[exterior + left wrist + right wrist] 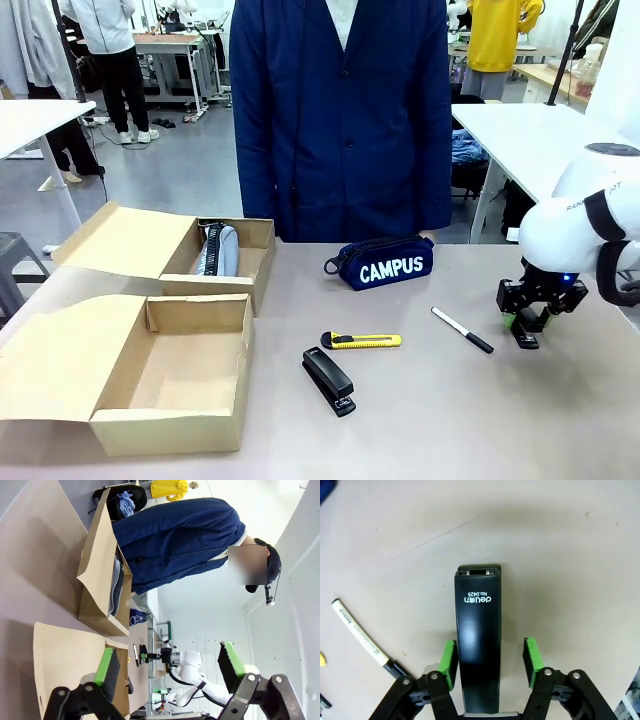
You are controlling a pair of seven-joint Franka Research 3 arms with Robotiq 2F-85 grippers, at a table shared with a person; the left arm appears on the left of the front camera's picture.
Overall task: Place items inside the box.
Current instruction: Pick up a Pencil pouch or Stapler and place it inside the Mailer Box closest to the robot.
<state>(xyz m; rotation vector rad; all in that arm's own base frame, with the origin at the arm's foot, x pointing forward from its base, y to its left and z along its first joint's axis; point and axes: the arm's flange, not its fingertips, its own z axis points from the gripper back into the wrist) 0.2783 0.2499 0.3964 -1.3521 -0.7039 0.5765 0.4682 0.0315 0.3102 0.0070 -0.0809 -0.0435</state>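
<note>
My right gripper [490, 656] straddles a small black stapler [477, 640] lying on the table. Its left pad is against the stapler's side and its right pad stands clear, so the jaws are open. From the front this gripper [531, 322] hangs at the table's right over that stapler [524, 339]. A thin white pen [462, 330], a yellow utility knife [361, 341], a larger black stapler [328, 380] and the navy "CAMPUS" case [381, 265] lie mid-table. The grey pencil case [220, 250] rests in the far box [255, 262]. My left gripper [168, 665] is open with nothing between its fingers.
A second, nearer cardboard box [170, 425] stands open at the front left with its flaps spread. A person in a dark blue coat [340, 120] stands at the far edge behind the navy case. The pen lies between the knife and my right gripper.
</note>
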